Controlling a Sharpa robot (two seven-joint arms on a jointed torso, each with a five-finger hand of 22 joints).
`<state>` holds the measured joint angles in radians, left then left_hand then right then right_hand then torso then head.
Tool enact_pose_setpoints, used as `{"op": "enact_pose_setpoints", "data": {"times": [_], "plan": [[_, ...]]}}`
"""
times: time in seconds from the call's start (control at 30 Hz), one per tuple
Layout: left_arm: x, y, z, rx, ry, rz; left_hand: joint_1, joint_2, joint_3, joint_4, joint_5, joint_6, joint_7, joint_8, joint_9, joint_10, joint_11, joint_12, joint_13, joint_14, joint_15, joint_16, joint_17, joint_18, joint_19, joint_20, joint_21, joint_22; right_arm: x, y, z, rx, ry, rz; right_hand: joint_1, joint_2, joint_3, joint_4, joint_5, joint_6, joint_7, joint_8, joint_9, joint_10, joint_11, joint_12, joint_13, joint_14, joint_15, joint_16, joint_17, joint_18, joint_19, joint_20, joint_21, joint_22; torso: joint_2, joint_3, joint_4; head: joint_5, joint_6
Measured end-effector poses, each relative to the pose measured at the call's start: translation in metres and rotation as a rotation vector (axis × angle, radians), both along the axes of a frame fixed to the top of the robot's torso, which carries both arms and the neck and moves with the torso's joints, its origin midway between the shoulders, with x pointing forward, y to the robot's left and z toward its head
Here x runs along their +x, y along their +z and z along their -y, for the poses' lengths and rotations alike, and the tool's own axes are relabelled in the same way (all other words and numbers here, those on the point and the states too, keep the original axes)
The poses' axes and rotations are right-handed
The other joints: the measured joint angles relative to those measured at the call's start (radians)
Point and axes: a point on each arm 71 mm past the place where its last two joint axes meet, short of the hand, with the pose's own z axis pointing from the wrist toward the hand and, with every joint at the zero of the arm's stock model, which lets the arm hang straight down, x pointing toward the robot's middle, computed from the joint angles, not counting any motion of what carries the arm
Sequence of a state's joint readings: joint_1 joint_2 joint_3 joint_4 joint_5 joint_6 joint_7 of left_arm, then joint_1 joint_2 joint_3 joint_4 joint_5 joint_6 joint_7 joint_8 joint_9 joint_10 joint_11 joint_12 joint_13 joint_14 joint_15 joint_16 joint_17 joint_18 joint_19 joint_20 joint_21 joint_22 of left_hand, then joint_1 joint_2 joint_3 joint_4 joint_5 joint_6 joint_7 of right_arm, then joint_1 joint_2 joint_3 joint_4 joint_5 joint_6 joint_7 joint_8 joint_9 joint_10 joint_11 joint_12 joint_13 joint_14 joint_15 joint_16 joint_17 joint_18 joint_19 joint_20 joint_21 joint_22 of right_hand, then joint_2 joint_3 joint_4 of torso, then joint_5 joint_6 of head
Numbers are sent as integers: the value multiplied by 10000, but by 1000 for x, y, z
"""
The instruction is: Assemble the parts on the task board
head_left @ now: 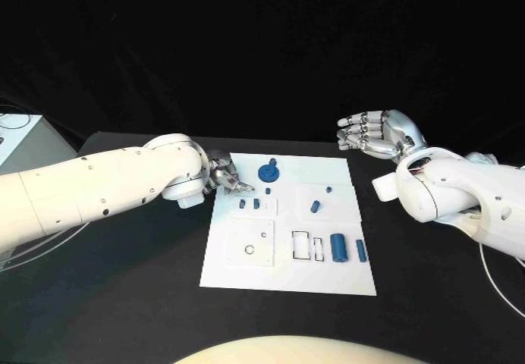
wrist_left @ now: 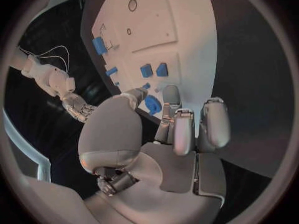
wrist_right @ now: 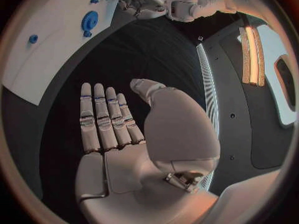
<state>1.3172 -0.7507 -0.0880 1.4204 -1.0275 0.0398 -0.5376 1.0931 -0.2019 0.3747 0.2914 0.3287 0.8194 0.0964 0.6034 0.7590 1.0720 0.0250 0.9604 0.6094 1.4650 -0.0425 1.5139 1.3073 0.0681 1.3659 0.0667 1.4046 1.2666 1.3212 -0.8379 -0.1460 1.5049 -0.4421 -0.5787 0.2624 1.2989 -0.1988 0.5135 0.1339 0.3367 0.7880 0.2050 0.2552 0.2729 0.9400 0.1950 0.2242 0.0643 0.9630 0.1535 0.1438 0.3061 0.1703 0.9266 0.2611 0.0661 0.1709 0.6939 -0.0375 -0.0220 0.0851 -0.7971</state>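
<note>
The white task board (head_left: 287, 262) lies mid-table. A round blue part (head_left: 269, 173) sits near its far edge, two small blue pieces (head_left: 248, 203) lie just nearer, and blue cylinders (head_left: 348, 248) stand at its right side. My left hand (head_left: 227, 179) hovers over the board's far left corner. In the left wrist view its thumb and one finger (wrist_left: 171, 93) are apart, with the round blue part (wrist_left: 152, 104) showing between them and nothing gripped. My right hand (head_left: 372, 133) is raised beyond the board's far right corner, its fingers (wrist_right: 102, 117) stretched out flat and holding nothing.
A pale box (head_left: 22, 140) with cables stands at the table's far left. A square recessed plate (head_left: 252, 243) with small holes takes up the board's near left part. Black tabletop surrounds the board on all sides.
</note>
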Motion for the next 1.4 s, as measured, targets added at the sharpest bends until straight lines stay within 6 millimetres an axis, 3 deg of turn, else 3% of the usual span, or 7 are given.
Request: {"op": "enact_pose_setpoints", "data": {"times": [0.3, 0.4, 0.43, 0.57, 0.7, 1.03, 1.4], "plan": [[-2, 8, 3, -305, -30, 346, 268, 21, -78, -31, 0, -145, 115, 80, -1, -269, 90, 0, -49, 1, 75, -319, 8, -1, -369, 83, -308, -448, 0, -1, 0, 2, -12, -21, 0, 0, 0, 0, 0, 0, 0, 0, 0, 0, 0, 0, 0, 0, 0, 0, 1, 0, 0, 0, 0, 0, 3, 5, -35, 6, 57], [-2, 10, 7, -627, -212, 585, 1119, 11, 56, -165, 31, -538, 173, 175, -22, -825, 152, -117, -151, -20, 164, -853, 7, 319, -1062, 125, -873, -1291, 0, -1, 1, 3, -18, -28, 0, 0, 0, 0, 0, 0, 0, 0, 0, 0, 0, 0, 0, 0, 0, 0, 1, 0, 0, 0, 0, 1, 10, 4, -33, -8, 92], [-2, 11, 9, -822, -344, 732, 1523, 8, 186, -295, 31, -730, 235, 176, -65, -1105, 206, -246, -234, -119, 251, -1054, -64, 317, -1277, 157, -1068, -1555, 0, -1, 1, 3, -20, -30, 0, 0, 0, 0, 0, 0, 0, 0, 0, 0, 0, 0, 0, 0, 0, 0, 1, 0, 0, 0, 0, 1, 10, 4, -29, -13, 101], [-3, 10, 21, -1589, -1007, 1353, 3021, -143, 1002, -855, 31, -1445, 628, -155, -573, -2281, 600, -1133, -889, -1621, 592, -2593, -1989, 783, -3099, 444, -2690, -3667, 0, -1, 1, 4, -25, -34, 0, 0, 0, 0, 0, 0, 0, -39, -10, 0, 0, 0, 0, 0, 0, -41, -16, 0, 0, 0, 0, -21, 12, 5, -22, -29, 135], [-6, 6, 34, -2261, -1860, 2124, 3430, -423, 1389, -1136, 0, -1601, 784, -505, -1147, -2847, 842, -1775, -1467, -2829, 820, -3501, -3251, 1013, -4288, 676, -3660, -4845, 0, -1, 1, 4, -33, -36, 1, 0, 0, 0, 0, 0, 0, -39, -9, 0, 0, -38, 0, 0, 0, -41, -16, 0, 0, 0, 0, -21, 21, 0, -18, -33, 163], [-7, -7, 56, -2075, -3774, 3750, 3434, -629, 1338, -1297, -72, -1706, 788, -792, -2025, -3456, 1019, -2592, -2384, -3417, 985, -3717, -4208, 1014, -4572, 822, -3834, -5014, 0, -1, 1, 7, -26, -44, 1, 0, 0, 0, 0, 0, 0, -39, -9, 0, 0, -38, 0, 0, 0, -40, -26, 0, 0, 0, 0, -35, 21, -12, -26, -55, 202], [1, -16, 65, -1090, -4528, 4420, 3437, -703, 1259, -1376, -72, -1620, 702, -830, -2392, -3705, 1055, -2878, -2801, -3503, 999, -3701, -4564, 1013, -4464, 898, -3691, -4771, 0, -1, 1, 10, -6, -52, 1, 0, 0, 1, 0, 0, 0, -38, -9, 0, 0, -38, 0, 0, 0, -40, -25, 0, 0, 0, 0, -34, 32, -13, -45, -81, 224]]}}
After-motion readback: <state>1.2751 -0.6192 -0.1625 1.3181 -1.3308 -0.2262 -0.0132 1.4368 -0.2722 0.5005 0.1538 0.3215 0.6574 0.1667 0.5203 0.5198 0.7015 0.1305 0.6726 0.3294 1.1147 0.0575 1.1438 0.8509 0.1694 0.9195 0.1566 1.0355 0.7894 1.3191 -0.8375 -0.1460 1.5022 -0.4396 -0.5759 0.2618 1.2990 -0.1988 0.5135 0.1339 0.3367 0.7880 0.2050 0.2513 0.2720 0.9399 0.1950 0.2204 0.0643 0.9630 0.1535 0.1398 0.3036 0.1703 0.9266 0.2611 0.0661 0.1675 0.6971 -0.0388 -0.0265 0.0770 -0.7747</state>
